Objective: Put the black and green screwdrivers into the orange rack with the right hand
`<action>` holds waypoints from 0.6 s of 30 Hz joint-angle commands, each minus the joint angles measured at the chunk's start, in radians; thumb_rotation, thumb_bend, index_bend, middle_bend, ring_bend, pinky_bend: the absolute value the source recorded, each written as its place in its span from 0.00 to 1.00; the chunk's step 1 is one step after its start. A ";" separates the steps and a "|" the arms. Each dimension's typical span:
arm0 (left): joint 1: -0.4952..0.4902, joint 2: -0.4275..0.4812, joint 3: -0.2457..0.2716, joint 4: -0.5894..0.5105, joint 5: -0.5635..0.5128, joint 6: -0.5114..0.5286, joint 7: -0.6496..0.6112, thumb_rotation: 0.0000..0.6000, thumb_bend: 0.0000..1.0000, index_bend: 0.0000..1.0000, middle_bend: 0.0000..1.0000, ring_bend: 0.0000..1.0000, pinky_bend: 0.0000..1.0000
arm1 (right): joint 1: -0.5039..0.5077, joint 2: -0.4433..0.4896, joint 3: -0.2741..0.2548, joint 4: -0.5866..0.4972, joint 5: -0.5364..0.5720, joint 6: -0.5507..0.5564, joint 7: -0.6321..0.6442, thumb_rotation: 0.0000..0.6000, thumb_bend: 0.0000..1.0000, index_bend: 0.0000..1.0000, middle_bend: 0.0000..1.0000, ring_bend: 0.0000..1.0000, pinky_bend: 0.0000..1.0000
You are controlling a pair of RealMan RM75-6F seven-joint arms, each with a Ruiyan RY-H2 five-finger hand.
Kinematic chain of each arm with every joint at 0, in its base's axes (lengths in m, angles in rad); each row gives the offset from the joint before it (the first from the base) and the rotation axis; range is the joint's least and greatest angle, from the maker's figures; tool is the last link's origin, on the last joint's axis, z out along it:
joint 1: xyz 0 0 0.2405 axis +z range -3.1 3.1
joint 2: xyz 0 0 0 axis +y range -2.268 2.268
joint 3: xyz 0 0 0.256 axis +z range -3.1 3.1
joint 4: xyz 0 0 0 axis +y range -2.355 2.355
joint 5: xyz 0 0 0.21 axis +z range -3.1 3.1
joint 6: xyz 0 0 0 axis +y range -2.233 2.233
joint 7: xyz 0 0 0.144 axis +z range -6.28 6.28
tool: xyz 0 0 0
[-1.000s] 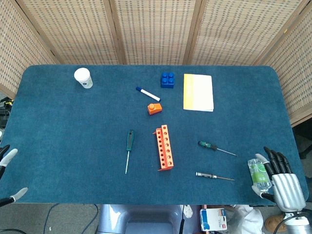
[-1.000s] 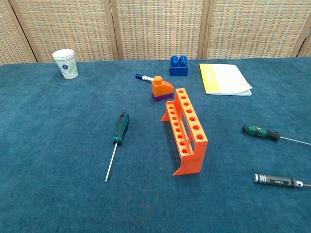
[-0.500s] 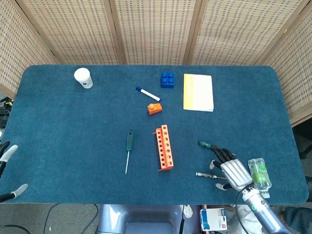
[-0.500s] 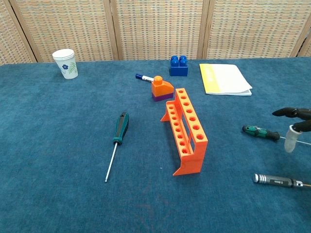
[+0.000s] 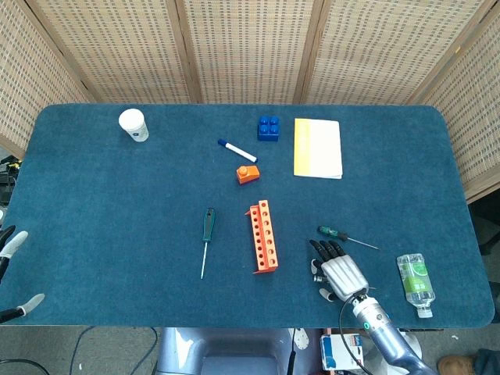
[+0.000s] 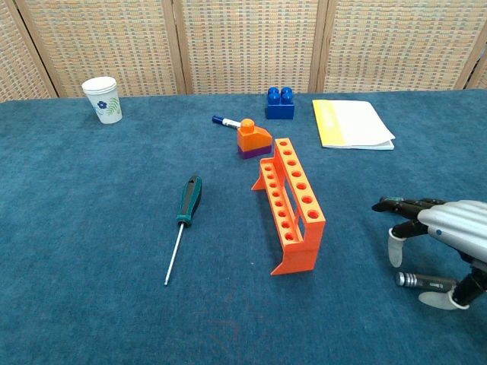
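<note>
The orange rack [image 5: 263,235] [image 6: 292,205] stands upright mid-table, its holes empty. A large green-and-black screwdriver [image 5: 207,233] [image 6: 186,209] lies to its left. A small green-and-black screwdriver [image 5: 332,233] lies to its right. My right hand [image 5: 337,271] [image 6: 440,239] hovers just in front of that one, fingers spread, over a black-and-silver screwdriver [image 6: 424,280] that lies on the cloth. It holds nothing. In the head view the hand hides this screwdriver. My left hand [image 5: 11,244] shows only fingertips at the left edge, spread apart.
A plastic bottle [image 5: 415,279] lies near the front right corner. At the back are a paper cup [image 5: 133,124], a blue marker [image 5: 236,150], a small orange block [image 5: 247,173], a blue block [image 5: 269,128] and a yellow notepad [image 5: 318,148].
My right hand has moved left from beside the bottle at the right edge and now hovers over the black-and-silver screwdriver. Nothing on the table has moved.
</note>
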State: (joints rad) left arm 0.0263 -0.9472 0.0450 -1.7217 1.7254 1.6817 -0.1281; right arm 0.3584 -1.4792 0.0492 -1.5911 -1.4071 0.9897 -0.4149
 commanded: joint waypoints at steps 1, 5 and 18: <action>0.000 0.000 0.000 0.000 0.000 -0.001 -0.002 1.00 0.00 0.00 0.00 0.00 0.00 | 0.008 -0.021 -0.006 0.009 0.017 -0.002 -0.027 1.00 0.28 0.44 0.00 0.00 0.05; 0.001 0.002 0.000 0.001 0.000 0.003 -0.008 1.00 0.00 0.00 0.00 0.00 0.00 | 0.015 -0.040 -0.004 0.021 0.034 0.004 -0.047 1.00 0.29 0.44 0.00 0.00 0.05; 0.000 0.004 -0.002 0.003 -0.004 0.003 -0.020 1.00 0.00 0.00 0.00 0.00 0.00 | 0.019 -0.045 -0.009 0.025 0.077 0.040 -0.093 1.00 0.29 0.44 0.00 0.00 0.05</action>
State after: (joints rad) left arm 0.0267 -0.9427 0.0425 -1.7182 1.7215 1.6844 -0.1481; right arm 0.3771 -1.5249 0.0407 -1.5656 -1.3350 1.0261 -0.5023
